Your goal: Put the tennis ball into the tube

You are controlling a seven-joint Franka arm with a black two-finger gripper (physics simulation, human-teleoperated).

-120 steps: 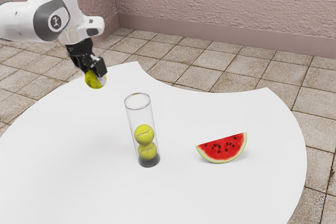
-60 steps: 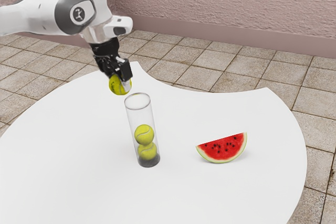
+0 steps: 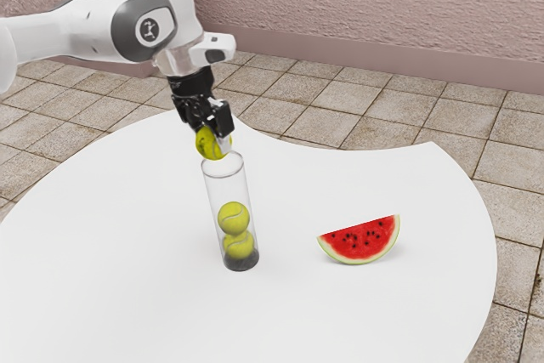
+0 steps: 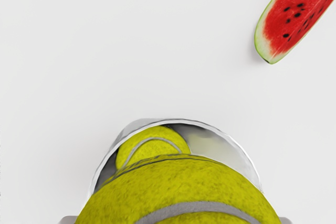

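My gripper (image 3: 214,135) is shut on a tennis ball (image 3: 209,144), held just above the rim of the clear tube (image 3: 228,184) in the exterior view. The tube stands upright, with two tennis balls (image 3: 234,218) stacked inside it over its dark base. In the wrist view the held ball (image 4: 184,192) overlaps the round mouth of the tube (image 4: 247,161), and one inner ball (image 4: 152,144) shows past its edge. Whether the held ball is exactly centred over the opening, I cannot tell.
A watermelon slice (image 3: 361,240) lies on the white table (image 3: 119,269), towards the exterior view's right from the tube. In the wrist view the slice (image 4: 294,19) is well apart from the tube.
My hand has moved towards the exterior view's right and slightly down, carrying the ball from beside the tube to its rim. The tube, its two balls and the slice have stayed put.
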